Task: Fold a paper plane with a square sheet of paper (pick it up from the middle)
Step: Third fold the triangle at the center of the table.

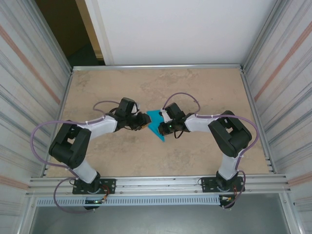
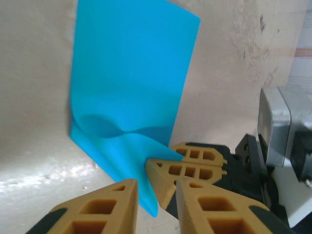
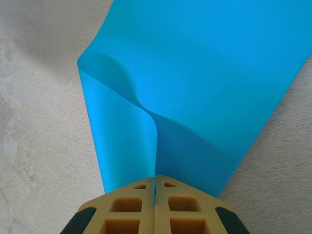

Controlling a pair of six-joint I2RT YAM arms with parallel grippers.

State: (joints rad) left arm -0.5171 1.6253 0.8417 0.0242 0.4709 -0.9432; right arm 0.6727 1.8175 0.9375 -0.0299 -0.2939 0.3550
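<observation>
Beige counter [image 1: 195, 156] bare; square sheet of paper [image 1: 157, 124] bowed at centre frame; right pincer [image 3: 155, 195] clamped on its edge; left pincer [image 2: 156, 195] parted, a corner apparently beyond; advised closing squarely before creasing.

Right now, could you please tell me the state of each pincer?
Left pincer: open.
Right pincer: closed on the teal-blue sheet of paper.

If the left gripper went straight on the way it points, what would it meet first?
The teal paper, its low corner lying beyond the left gripper's open jaws; just behind, probably, the right gripper pinching it.
</observation>
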